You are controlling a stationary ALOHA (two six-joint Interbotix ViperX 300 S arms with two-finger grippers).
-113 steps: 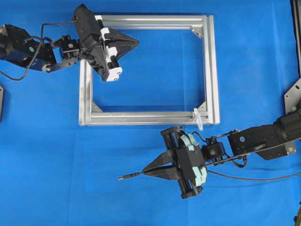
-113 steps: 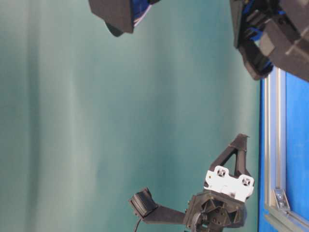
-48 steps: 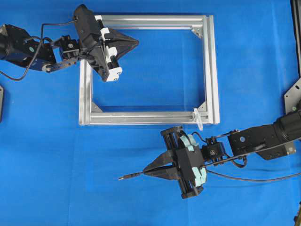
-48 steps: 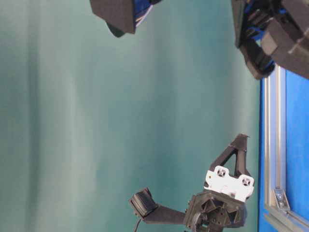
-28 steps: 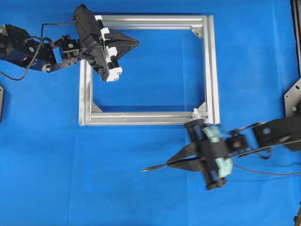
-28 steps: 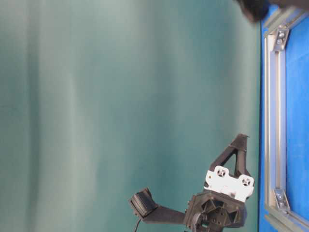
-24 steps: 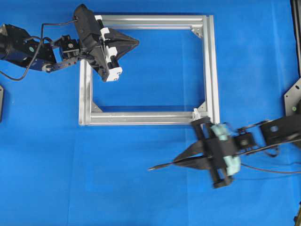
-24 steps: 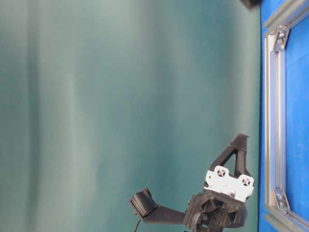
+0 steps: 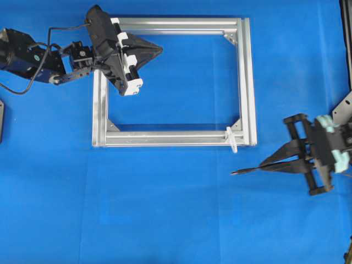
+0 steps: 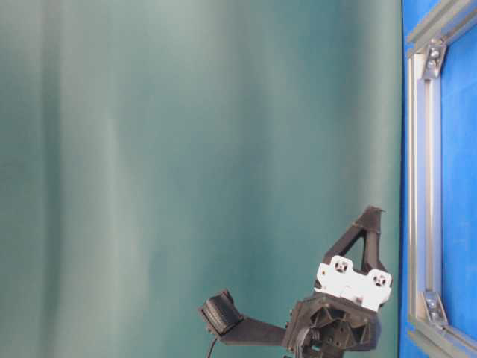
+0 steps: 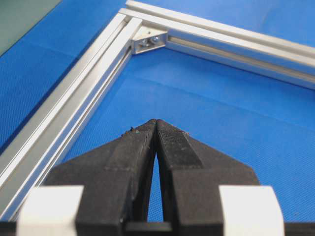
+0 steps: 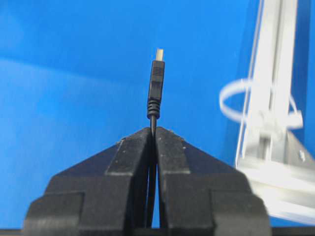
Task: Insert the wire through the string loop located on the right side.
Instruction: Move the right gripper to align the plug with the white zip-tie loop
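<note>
Right pincer pinching wire w/ plug tip fwd, just beside string loop on alu frame but not thru yet. Left pincer pressed together, idle over frame. Alignment & threading left.

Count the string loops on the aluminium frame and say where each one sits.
1. The string loop hangs at the frame's near right corner, to the right of the wire's plug tip in the right wrist view. No others are visible.
</note>
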